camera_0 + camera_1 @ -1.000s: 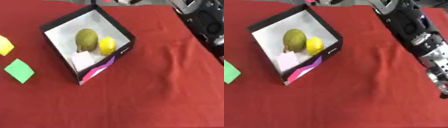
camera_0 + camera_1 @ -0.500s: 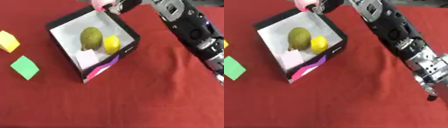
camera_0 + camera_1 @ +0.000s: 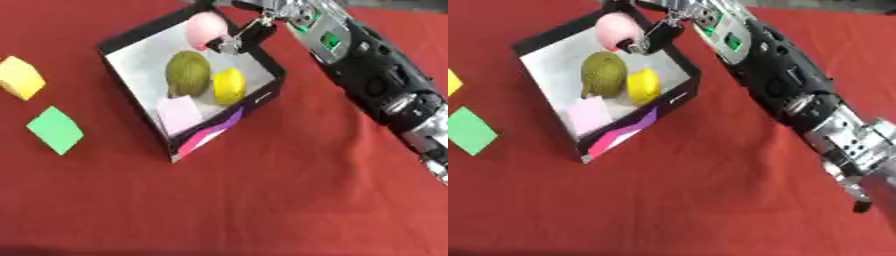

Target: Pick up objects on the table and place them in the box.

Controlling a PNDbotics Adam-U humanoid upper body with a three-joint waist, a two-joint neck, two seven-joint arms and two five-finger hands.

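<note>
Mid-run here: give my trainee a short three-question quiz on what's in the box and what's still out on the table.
1. True or false: the right hand holds the pink object above the box.
2. Which lies in the box beside the green fruit? A) a yellow lemon-like fruit B) a blue ball C) a red cup
3. Fill in: on the red cloth left of the box lie a yellow block and a ____ block.

Key: 1 true; 2 A; 3 green.

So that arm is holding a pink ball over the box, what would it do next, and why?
Probably let go. The right hand holds the pink ball over the far corner of the box, above the white floor and clear of the green fruit and yellow one, so opening the fingers should drop it inside.
</note>
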